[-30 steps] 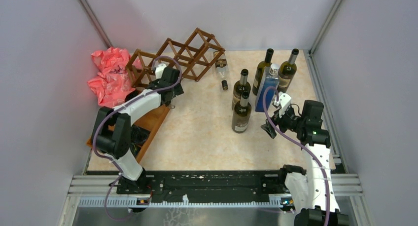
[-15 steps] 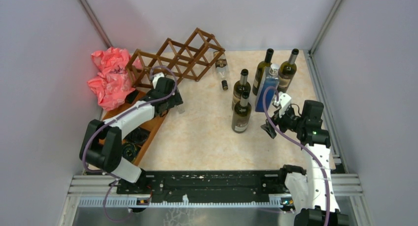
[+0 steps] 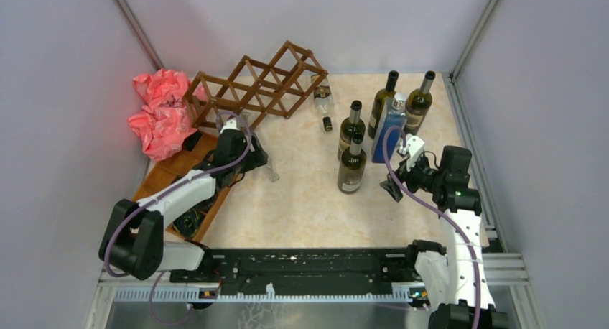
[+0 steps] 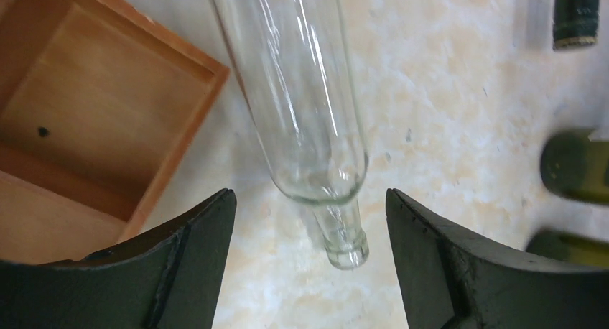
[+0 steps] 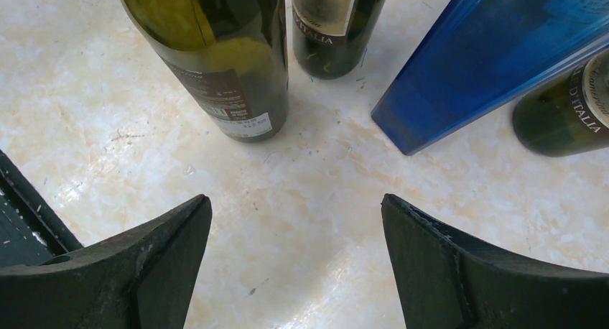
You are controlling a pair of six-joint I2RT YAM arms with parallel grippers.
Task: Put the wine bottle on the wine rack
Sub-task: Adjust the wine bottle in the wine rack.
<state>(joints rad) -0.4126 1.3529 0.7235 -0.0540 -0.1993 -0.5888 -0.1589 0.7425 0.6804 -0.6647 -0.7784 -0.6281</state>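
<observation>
Wine rack [image 3: 258, 85], four green bottles [image 3: 352, 169], one blue bottle [image 3: 390, 128], two clear bottles [image 4: 301, 113]

Both arms are built alike: white, rounded tube links set between chunky black joint housings. The left arm [image 3: 183, 191] and the right arm [image 3: 459, 232] each end, far from the claw, in a black base block [image 3: 188, 266]. A thin purple cable [image 3: 118, 215] loops loosely along each arm and ends just behind the claw. A small white box [image 3: 230, 125] sits directly behind the left claw [image 4: 309, 197], and the right claw [image 5: 296, 200] has the same behind it. Each claw has two matte black fingers [image 4: 190, 271], broad at the root and narrowing to a blunt tip, with curved inner edges and a grainy, slightly scuffed surface.
</observation>
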